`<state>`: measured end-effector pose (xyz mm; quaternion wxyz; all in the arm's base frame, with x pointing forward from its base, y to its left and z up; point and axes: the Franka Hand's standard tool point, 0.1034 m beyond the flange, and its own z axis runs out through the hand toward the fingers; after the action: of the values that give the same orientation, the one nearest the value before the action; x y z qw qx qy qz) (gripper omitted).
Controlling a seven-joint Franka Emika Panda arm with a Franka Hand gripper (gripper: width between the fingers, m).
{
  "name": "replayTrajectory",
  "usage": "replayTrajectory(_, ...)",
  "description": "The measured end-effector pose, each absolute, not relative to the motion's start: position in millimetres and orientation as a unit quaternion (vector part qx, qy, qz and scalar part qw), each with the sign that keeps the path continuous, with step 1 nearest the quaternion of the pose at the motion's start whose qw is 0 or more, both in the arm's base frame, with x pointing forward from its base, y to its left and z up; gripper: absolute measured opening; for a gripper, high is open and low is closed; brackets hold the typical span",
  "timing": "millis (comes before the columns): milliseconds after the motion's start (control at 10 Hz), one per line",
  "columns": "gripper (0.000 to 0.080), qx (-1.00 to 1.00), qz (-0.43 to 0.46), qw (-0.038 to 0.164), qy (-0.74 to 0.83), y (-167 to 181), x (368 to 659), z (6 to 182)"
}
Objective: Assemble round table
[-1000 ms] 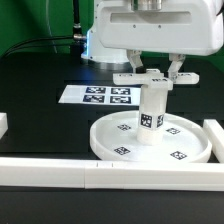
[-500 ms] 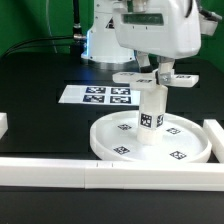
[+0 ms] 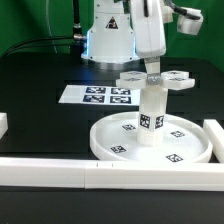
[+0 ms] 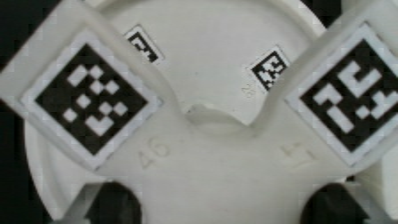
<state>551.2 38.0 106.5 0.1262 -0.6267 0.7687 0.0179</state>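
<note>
Gripper [image 3: 152, 69], clamped on the white plastic cross-shaped foot [image 3: 178, 79], has been turned partway round; the foot is probably being screwed onto the short white post [image 3: 151, 110] standing in the rimmed white disc [image 3: 108, 147].

The post [image 3: 150, 112] is hiding the hub of the disc [image 3: 105, 141]. The cross-shaped foot [image 4: 205, 135] is blurring and overflowing the wrist view, whose edge is cropping the fingertips [image 4: 103, 206] of the claw [image 4: 228, 206], leaving its grip unclear.
</note>
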Motion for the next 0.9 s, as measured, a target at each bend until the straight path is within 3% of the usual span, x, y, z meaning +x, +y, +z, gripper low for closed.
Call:
replayTrajectory(100,0.0442,-0.617,0.020,0.127,0.777,38.1,551.1,106.3)
replayTrajectory(200,0.0596,-0.619,0.020,0.127,0.775,38.7,551.0,106.1)
replayTrajectory(600,0.0646,-0.633,0.034,0.138,0.761,43.1,554.3,131.4)
replayTrajectory(900,0.0648,-0.659,0.030,0.140,0.738,44.1,553.6,130.3)
